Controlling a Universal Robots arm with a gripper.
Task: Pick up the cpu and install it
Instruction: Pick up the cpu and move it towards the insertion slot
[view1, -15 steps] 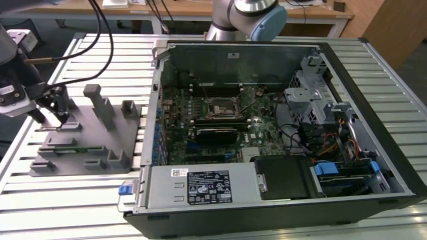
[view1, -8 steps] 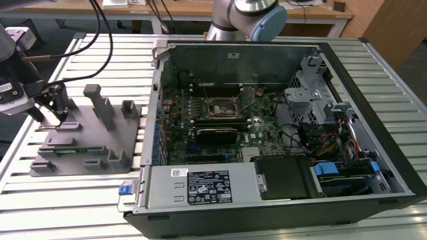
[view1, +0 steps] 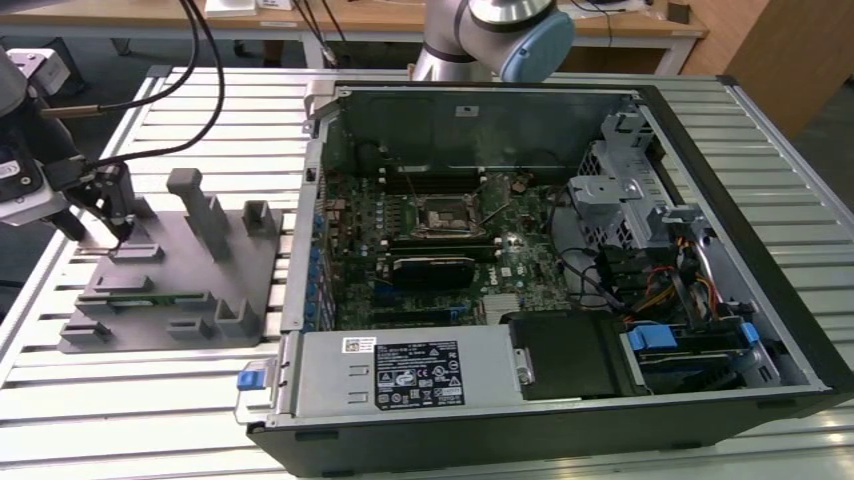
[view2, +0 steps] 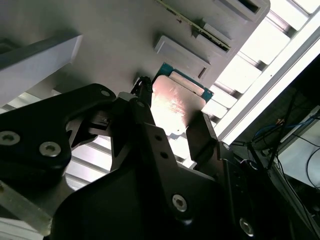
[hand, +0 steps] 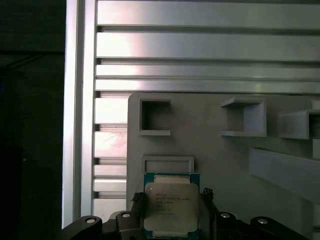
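Observation:
In both wrist views the cpu (hand: 171, 207) (view2: 175, 102), a flat square chip with a pale metal top and green rim, is held up over the grey plastic fixture (hand: 210, 150) beside a small raised frame. My gripper (hand: 171, 197) (view2: 172, 115) straddles it, one black finger against each of two opposite edges, shut on the chip. In the exterior view the gripper (view1: 123, 235) hovers over the fixture (view1: 174, 290) at that view's left. The motherboard's square socket (view1: 438, 215) sits inside the open computer case.
The open computer case (view1: 721, 150) takes up the middle and the exterior view's right, with cables, a drive cage and a power supply inside. Upright posts (view1: 200, 215) rise from the fixture near the gripper. All rests on a slatted aluminium table (view1: 147, 420).

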